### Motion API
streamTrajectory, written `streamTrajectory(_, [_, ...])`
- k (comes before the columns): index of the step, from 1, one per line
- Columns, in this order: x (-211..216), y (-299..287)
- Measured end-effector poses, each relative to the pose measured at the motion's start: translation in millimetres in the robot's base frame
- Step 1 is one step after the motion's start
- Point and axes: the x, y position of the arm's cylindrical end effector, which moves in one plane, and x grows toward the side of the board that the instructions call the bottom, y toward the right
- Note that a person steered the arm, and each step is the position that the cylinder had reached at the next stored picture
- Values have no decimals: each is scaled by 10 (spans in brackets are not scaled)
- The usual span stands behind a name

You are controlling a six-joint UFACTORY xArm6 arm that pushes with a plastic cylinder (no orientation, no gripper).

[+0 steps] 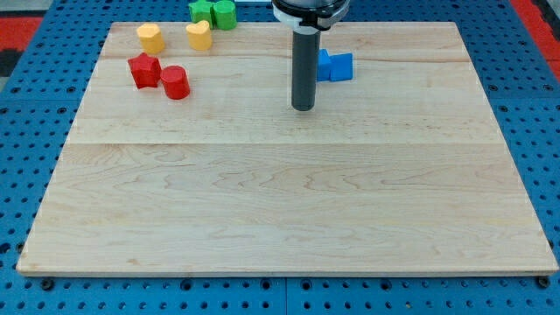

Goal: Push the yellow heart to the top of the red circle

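The yellow heart (199,35) lies near the view's top left of the wooden board (289,201). The red circle (175,82) lies below it and slightly to the left, about a block's width apart. My tip (303,108) rests on the board well to the right of both, in the upper middle. It touches no block.
A yellow hexagon-like block (150,38) lies left of the heart. A red star-like block (144,70) touches the red circle's left. Two green blocks (213,13) sit at the top edge. A blue block (334,66) lies just right of the rod.
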Motion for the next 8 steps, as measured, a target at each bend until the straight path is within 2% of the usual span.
streamTrajectory(1, [194,266])
streamTrajectory(2, [275,74])
streamTrajectory(4, [1024,-1246])
streamTrajectory(5, [1149,-2200])
streamTrajectory(6, [990,-3326])
streamTrajectory(7, [959,-3326])
streamTrajectory(8, [32,-3295])
